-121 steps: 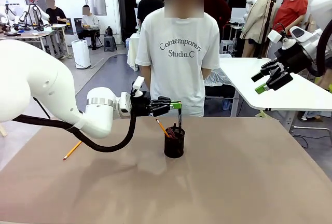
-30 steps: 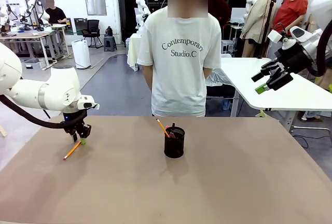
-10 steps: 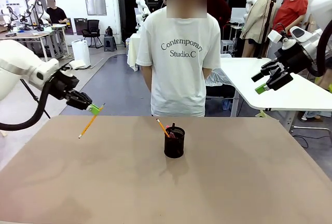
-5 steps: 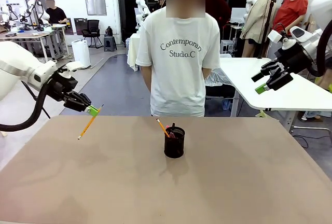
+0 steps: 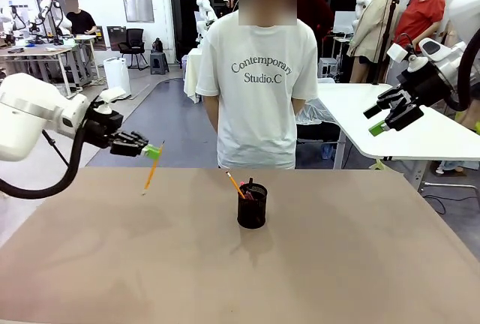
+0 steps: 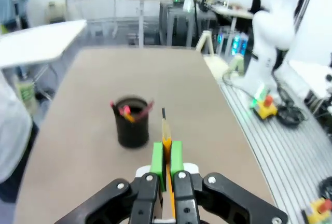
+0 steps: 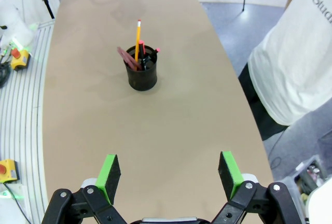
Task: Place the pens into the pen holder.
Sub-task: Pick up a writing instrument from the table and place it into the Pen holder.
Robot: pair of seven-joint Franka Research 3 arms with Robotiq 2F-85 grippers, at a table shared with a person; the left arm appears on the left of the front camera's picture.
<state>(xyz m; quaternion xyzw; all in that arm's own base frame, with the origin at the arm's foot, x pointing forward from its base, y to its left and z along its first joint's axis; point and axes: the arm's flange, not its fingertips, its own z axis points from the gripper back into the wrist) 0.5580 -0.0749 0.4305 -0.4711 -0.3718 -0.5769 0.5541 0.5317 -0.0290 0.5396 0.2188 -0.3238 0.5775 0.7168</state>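
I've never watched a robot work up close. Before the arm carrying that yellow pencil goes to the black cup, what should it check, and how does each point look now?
1. Grip: left gripper shut on the yellow pencil between its green pads: ok.
2. Pencil lifted off the table: ok.
3. Pencil above the pen holder: not ok, it hangs well to the holder's left.
4. Holder upright, with room beside the pens already in it: ok.
5. Right gripper out of the way, open, raised off to the right: ok.
6. Person's hands away from the holder: cannot tell, they are behind the back.
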